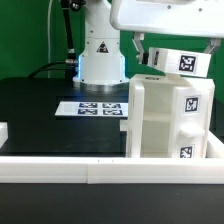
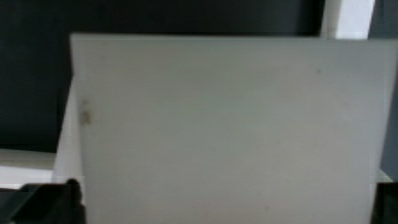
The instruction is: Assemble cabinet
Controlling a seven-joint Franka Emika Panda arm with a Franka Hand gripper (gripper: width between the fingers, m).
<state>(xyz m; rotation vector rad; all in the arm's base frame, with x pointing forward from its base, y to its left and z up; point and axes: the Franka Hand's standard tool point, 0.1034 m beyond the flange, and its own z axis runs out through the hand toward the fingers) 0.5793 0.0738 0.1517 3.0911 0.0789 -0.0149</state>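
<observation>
One front rail (image 1: 60, 170): white, ran along the near edge of the bench (image 1: 40, 110), whose top was black.
Cabinet (image 1: 165, 115): stood upright on the bench at the exterior view's right, just behind the rail; a white box body with black-and-white square tags on its side.
Top panel (image 1: 185, 62): a white tagged piece, sat tilted at the cabinet's top.
End effector (image 1: 150, 57): hung right over the cabinet's top, with its open fingers on either side of the top panel; whether it touched could not be told.
Close view from the wrist: a blurred white face (image 2: 214, 110) filled most of the picture, with the dark fingers (image 2: 39, 203) spread wide on either side of it; whether they clamped it could not be told.
Marker board (image 1: 98, 106): lay flat on the bench, near the cabinet on the exterior view's left and a little farther back.
Arm base (image 1: 100, 55): white with a triangle sticker, stood beyond the marker board.
</observation>
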